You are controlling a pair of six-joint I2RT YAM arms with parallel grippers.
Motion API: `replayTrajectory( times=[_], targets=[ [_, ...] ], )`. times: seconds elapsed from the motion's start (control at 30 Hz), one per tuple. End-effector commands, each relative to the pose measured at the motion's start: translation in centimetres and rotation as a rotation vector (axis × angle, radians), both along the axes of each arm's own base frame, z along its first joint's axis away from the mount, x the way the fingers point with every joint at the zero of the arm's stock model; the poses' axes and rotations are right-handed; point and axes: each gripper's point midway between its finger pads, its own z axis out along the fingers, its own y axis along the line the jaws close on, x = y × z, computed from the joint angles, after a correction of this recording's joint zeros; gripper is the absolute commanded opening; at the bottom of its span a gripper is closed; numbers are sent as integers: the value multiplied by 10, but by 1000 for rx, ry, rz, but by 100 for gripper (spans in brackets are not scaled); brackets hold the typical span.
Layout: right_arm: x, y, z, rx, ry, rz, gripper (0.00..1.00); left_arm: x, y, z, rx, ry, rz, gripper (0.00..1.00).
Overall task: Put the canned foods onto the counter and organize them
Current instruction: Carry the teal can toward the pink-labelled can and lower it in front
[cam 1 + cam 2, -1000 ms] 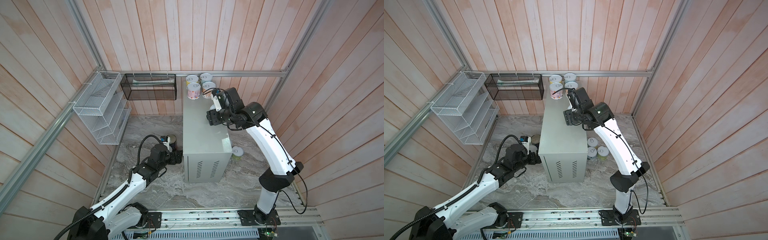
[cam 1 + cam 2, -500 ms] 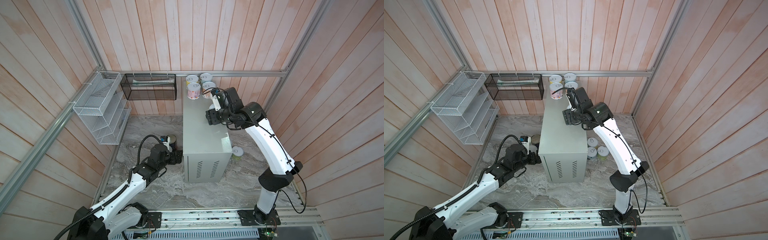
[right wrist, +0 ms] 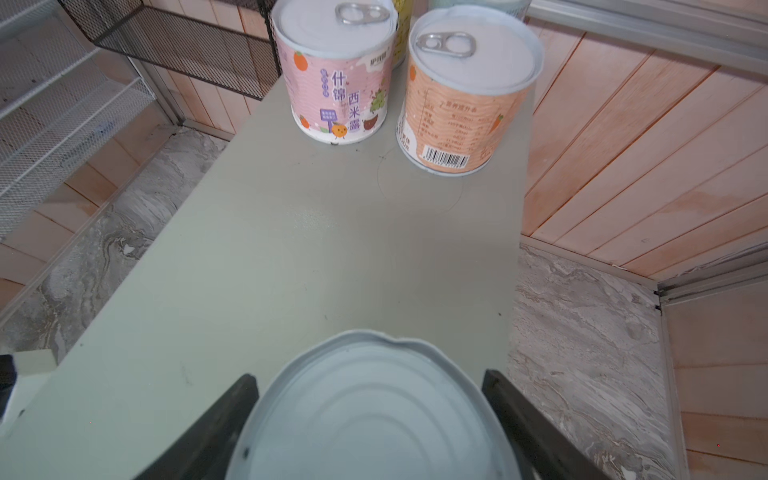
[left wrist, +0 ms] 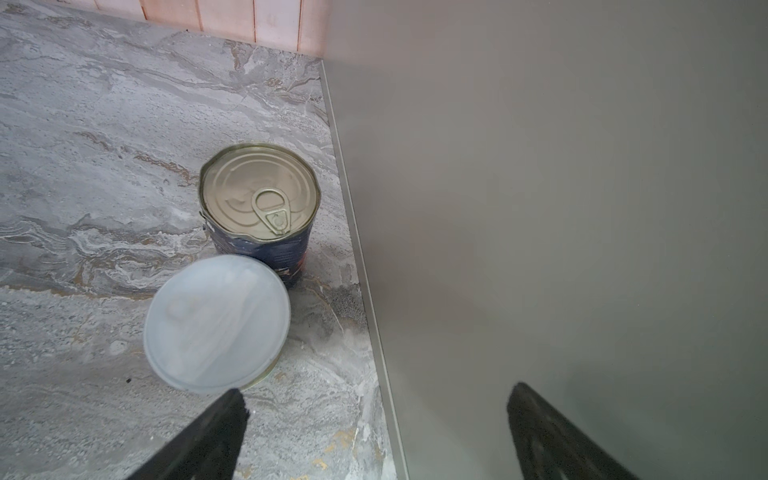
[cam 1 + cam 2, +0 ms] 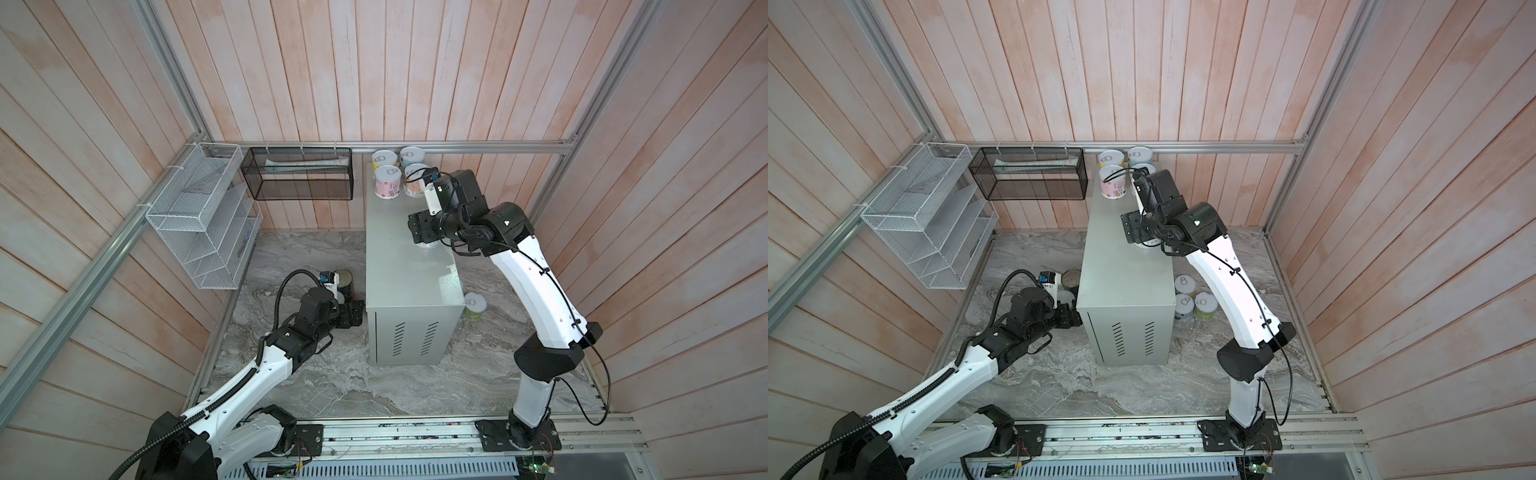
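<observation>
The counter (image 5: 407, 266) (image 5: 1121, 266) is a tall pale grey-green box. Several tins stand at its far end, among them a pink one (image 5: 388, 183) (image 3: 338, 83) and an orange one (image 3: 461, 95). My right gripper (image 5: 428, 243) (image 3: 368, 376) points down over a white-lidded tin (image 3: 374, 415) standing on the counter top. It is open, with a finger close on each side. My left gripper (image 5: 353, 313) (image 4: 378, 392) is wide open and empty, low beside the counter's side. A small white-lidded tin (image 4: 216, 324) lies by one finger, and a dark-blue tin (image 4: 259, 199) (image 5: 344, 280) stands beyond it.
On the marble floor right of the counter stand three more tins (image 5: 1185, 284) (image 5: 1185, 305) (image 5: 1205, 305). A white wire basket (image 5: 199, 216) and a black mesh basket (image 5: 301, 174) hang on the wooden walls at the left and back.
The right gripper's jaws have spread apart around the tin on the counter. The left arm has not moved.
</observation>
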Motion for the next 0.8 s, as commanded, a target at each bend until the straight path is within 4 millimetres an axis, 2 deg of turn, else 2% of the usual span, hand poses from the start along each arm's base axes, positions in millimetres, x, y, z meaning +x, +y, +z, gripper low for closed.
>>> replayTrajectory(
  times=[0.0,0.23,0.37,0.57,0.77],
  targets=[
    [-4,0,26,51,-58,13,84,5,1,5,8,-26,5,100],
    [-25,-9,62,158,-116,36,84,4,2,2,1,-22,8,100],
    [-38,-18,69,200,-127,32,80,4,2,3,1,-25,5,100],
    [-57,-23,56,251,-96,52,61,4,1,4,-4,-27,3,100],
    [-64,-24,27,268,-46,54,60,5,-1,3,-3,-24,-5,100]
  ],
)
